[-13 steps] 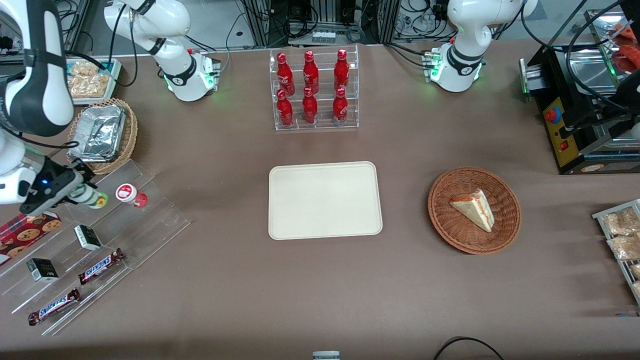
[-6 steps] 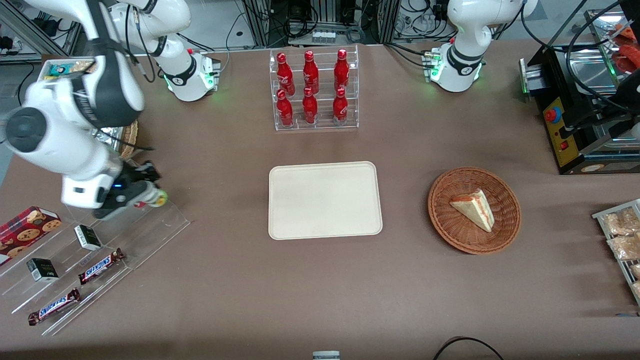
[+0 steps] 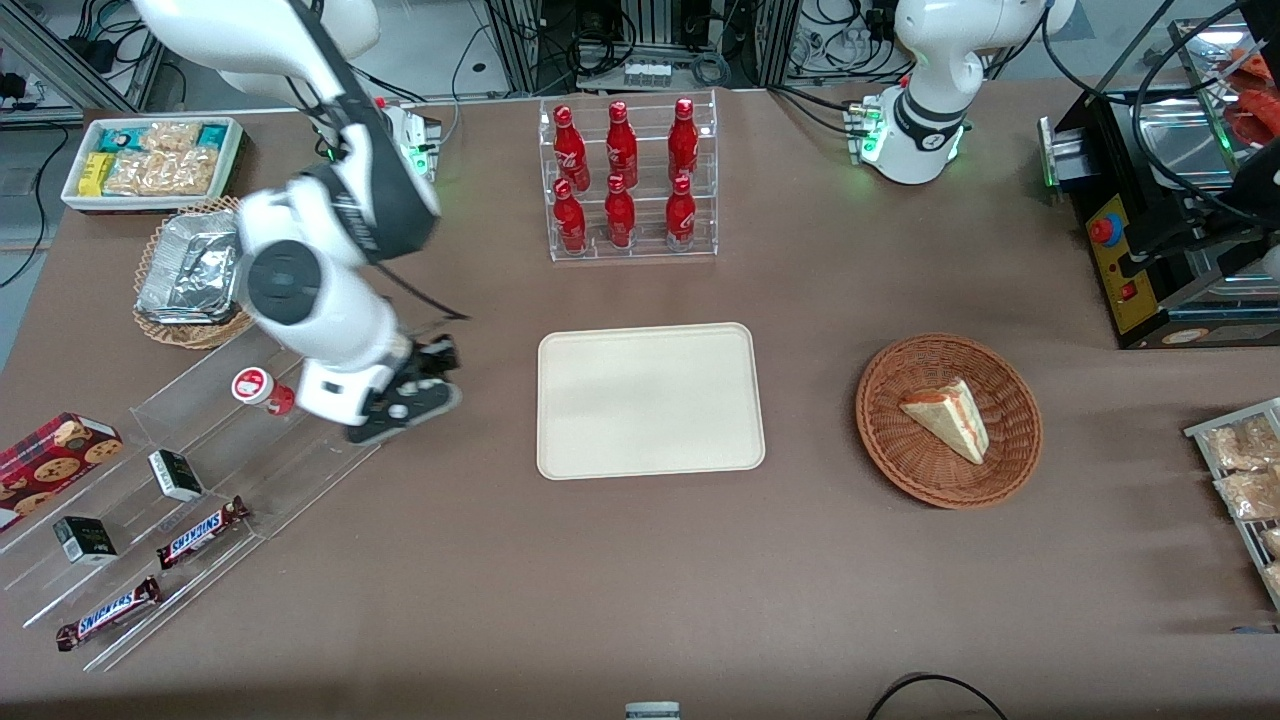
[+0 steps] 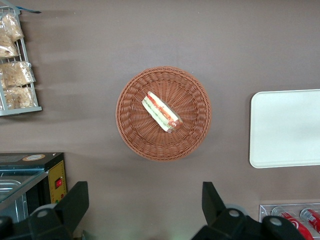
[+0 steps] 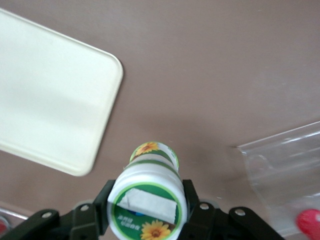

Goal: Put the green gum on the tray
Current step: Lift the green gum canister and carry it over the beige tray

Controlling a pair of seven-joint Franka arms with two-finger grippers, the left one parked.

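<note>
Front view: gripper (image 5: 146, 205) hides green gum (image 5: 148, 192).

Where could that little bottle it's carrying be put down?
The whole tray is bare. The gripper, shut on the green gum, hangs over brown table between tray and the crowded acrylic snack rack.

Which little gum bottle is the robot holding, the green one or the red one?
The green gum, with a sunflower on its lid, is in the gripper. The red gum sits on the clear stand.
</note>
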